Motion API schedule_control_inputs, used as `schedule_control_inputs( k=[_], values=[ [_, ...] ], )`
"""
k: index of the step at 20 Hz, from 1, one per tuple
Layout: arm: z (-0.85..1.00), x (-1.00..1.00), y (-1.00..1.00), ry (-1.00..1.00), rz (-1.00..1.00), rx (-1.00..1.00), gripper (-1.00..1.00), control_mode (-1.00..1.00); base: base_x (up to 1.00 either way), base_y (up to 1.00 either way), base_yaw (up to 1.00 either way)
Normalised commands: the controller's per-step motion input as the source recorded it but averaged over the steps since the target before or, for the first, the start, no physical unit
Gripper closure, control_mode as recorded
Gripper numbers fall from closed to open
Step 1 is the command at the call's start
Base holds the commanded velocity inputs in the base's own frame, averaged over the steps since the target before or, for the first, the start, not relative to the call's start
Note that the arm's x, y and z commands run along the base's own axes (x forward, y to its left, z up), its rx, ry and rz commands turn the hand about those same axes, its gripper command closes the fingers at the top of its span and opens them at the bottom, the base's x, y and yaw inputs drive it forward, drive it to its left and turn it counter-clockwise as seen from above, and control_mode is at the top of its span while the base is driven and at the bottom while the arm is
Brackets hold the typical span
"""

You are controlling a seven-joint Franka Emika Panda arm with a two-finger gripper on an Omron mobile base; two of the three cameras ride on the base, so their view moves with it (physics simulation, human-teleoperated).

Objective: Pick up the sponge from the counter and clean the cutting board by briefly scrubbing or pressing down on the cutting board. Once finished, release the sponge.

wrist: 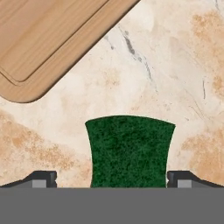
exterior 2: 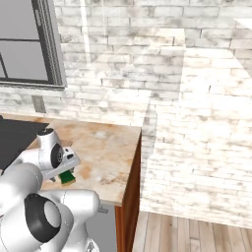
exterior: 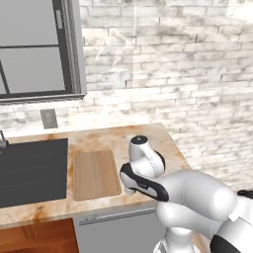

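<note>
Two fingertips flanked the sponge (wrist: 130, 151), gripper (wrist: 112, 179) open wide above it, holding nothing; cutting board (wrist: 48, 39) lay at 10 o'clock.

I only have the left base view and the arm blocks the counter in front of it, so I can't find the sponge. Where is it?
Observer: The sponge lies on the counter, right under the gripper, between its two fingertips.
Operator: Are the fingers closed on it?
Observer: Not yet. In the hand view the fingertips stand just clear of the sponge's sides, so the gripper is open.
Operator: Is the sponge on the cutting board?
Observer: No. The cutting board is apart from it, with bare counter between them.
</note>
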Motion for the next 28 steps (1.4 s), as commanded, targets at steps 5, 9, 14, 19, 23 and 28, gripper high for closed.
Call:
schedule_control_inputs(
  k=[5, 9, 14, 19, 23, 28],
  values=[
    [-0.09, 0.03, -0.05, 0.00, 0.00, 0.00, -1.00, -1.00, 0.00, 0.00, 0.00],
    [-0.14, 0.05, -0.03, 0.00, 0.00, 0.00, -1.00, -1.00, 0.00, 0.00, 0.00],
    [-0.17, 0.10, 0.00, 0.00, 0.00, 0.00, -1.00, -1.00, 0.00, 0.00, 0.00],
    [-0.19, 0.05, -0.03, 0.00, 0.00, 0.00, 1.00, -1.00, 0.00, 0.00, 0.00],
    [-0.08, 0.00, -0.02, 0.00, 0.00, 0.00, 1.00, -1.00, 0.00, 0.00, 0.00],
    [0.27, -0.06, 0.00, 0.00, 0.00, 0.00, 1.00, -1.00, 0.00, 0.00, 0.00]
  ],
)
